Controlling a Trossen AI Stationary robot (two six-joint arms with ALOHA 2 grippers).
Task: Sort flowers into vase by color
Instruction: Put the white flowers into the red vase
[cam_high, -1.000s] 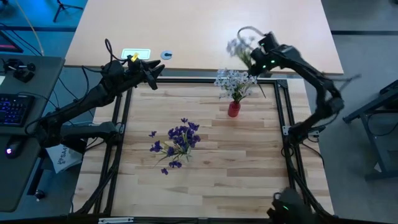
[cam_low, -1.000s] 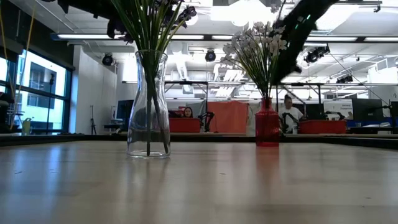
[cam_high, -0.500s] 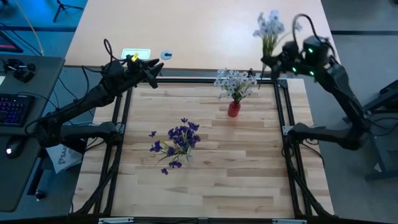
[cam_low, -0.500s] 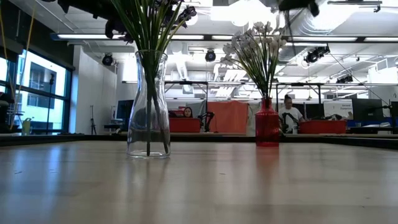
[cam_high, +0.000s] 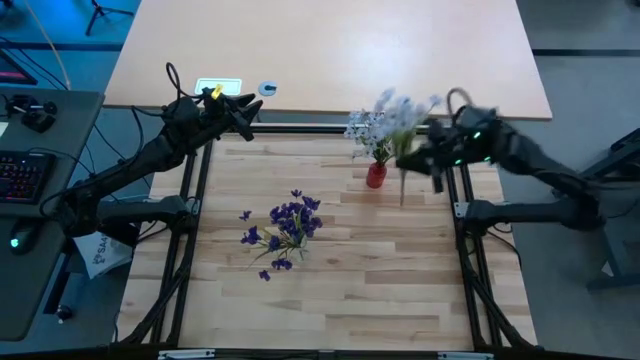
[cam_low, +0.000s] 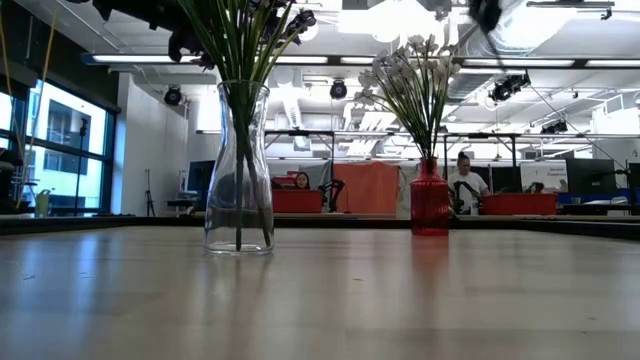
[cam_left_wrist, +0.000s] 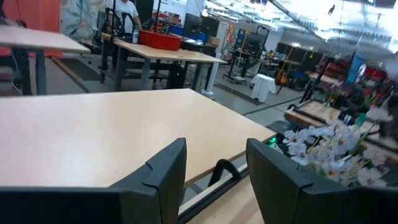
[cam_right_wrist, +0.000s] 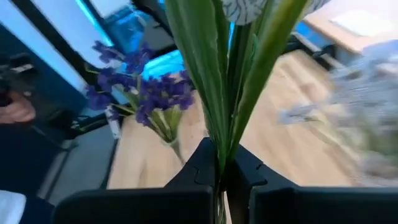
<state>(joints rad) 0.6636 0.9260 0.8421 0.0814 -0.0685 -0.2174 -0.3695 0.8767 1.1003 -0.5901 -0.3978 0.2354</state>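
A small red vase (cam_high: 376, 176) stands at the table's far right and holds white flowers (cam_high: 373, 128); the low view shows this red vase (cam_low: 430, 205) too. A clear glass vase (cam_low: 238, 170) holds the purple flowers (cam_high: 286, 224) at mid-table. My right gripper (cam_high: 428, 157) hovers just right of the red vase, shut on a pale bluish sprig (cam_high: 402, 108). My left gripper (cam_high: 246, 112) waits open over the far left edge. My right gripper pinches the sprig's bundled green stems (cam_right_wrist: 221, 146) between its two fingers, part-way down their length. The sprig is lifted clear of the table. Its blossoms lie toward the far side, and the stem end (cam_high: 402, 195) pokes out toward the near side.
A black frame rail (cam_high: 452, 190) runs along the table's right side under my right arm. A pale desk (cam_high: 330, 50) lies beyond the far edge. People sit in the room (cam_low: 465, 185) behind. Bare wood (cam_high: 340, 290) spreads across the near half.
My right gripper, shut on the bluish sprig, swung out to the right past the table's far right corner. It then came back toward the near edge and the red vase. The sprig travelled with it and turned about.
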